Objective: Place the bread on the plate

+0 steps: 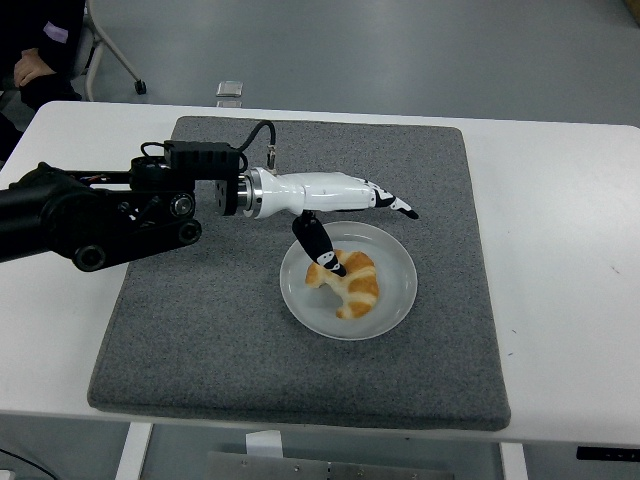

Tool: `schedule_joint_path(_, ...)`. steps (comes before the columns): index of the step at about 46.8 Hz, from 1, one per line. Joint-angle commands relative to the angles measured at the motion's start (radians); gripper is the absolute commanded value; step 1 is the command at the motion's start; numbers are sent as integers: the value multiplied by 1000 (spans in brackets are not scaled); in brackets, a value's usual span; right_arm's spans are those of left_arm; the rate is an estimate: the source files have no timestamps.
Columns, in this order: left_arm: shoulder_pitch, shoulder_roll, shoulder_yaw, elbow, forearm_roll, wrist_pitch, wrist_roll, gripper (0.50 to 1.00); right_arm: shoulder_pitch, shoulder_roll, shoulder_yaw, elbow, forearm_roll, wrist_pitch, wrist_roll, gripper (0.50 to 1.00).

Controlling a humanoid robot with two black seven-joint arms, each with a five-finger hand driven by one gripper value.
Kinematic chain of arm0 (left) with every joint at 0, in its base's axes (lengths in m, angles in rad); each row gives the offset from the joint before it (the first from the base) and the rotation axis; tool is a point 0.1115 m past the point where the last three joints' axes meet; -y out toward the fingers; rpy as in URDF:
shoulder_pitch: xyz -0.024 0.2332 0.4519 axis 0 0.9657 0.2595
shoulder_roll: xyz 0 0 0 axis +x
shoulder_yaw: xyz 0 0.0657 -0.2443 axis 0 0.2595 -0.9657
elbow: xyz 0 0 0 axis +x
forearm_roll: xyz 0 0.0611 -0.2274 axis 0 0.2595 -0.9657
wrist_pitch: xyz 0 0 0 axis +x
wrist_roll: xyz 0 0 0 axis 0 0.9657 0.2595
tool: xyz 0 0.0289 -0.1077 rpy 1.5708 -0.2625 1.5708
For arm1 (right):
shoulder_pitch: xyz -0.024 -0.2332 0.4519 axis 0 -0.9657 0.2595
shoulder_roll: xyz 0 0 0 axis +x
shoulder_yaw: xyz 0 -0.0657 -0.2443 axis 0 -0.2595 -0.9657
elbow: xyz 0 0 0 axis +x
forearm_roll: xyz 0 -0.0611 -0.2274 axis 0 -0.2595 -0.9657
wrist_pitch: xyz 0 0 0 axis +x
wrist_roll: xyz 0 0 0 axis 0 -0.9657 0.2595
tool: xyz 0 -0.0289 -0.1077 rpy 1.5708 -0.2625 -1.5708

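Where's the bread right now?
The bread lies on the plate, right of centre on the grey mat, just below the left hand.

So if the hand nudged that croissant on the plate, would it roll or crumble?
The croissant looks curved and lies flat in the plate, so it would likely slide rather than roll. Its flaky-looking crust suggests it is light and would probably dent or shed crumbs under firm pressure. The left hand is open above it.

Bright, even overhead light; soft shadows.
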Motion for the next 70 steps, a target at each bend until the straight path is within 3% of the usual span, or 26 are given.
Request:
schedule_joint_path(1, 0, 7, -25, 0, -83, 2, 2, 994, 0, 0, 0, 0, 1, 0, 0, 930)
schedule_joint_path(14, 12, 22, -146, 60, -403, 11, 17, 992, 0, 0, 0, 0, 1, 0, 0, 930)
schedule_joint_path(24, 3, 45, -149, 140, -715, 90, 54, 994, 0, 0, -1, 0, -1, 0, 0, 930)
schedule_joint_path(33, 0, 85, -167, 192, -903, 92, 114, 994, 0, 0, 0, 0, -1, 0, 0, 930)
schedule_joint_path(46, 28, 139, -177, 244, -1129, 90, 112, 994, 0, 0, -1, 0, -1, 0, 0, 932)
schedule_joint_path(51, 70, 143, -238, 258, -1212, 90, 107, 994, 0, 0, -1, 0, -1, 0, 0, 930)
schedule_joint_path(60, 231, 142, -456, 258, -1230, 94, 107, 994, 0, 0, 0, 0, -1, 0, 0, 930)
schedule_joint_path(70, 325, 136, -552, 275, -1247, 90, 104, 996, 0, 0, 0, 0, -1, 0, 0, 930)
